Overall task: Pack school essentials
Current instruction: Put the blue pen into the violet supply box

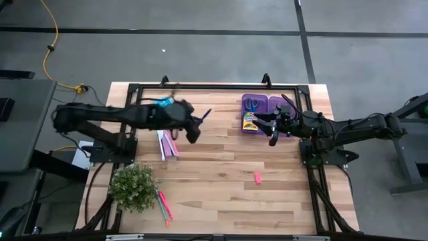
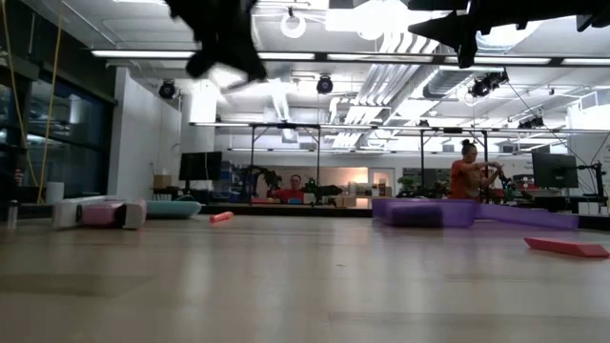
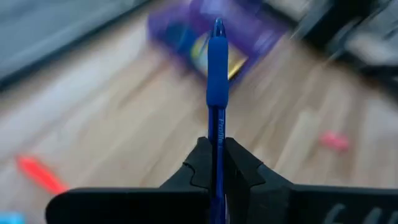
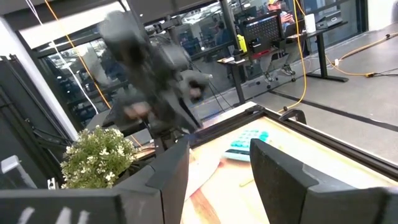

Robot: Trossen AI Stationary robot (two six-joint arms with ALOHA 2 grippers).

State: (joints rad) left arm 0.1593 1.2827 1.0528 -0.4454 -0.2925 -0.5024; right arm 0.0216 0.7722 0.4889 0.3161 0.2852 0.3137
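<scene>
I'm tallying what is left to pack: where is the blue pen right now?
The blue pen is clamped upright in the left end effector, raised above the table's middle and pointing toward the purple case on the right.

scissors [image 1: 253, 103] in case [image 1: 265, 98], eraser [image 1: 257, 177] on table [image 1: 221, 194]

Wooden tabletop [image 1: 221, 181] inside black frame. Bushy green potted plant [image 1: 133, 187] at near-left corner. Translucent purple plastic case [image 1: 267, 107] open at far-right area. Yellow cable [image 1: 48, 48] on grey floor. Person [image 2: 467, 177] seated in room beyond.
</scene>
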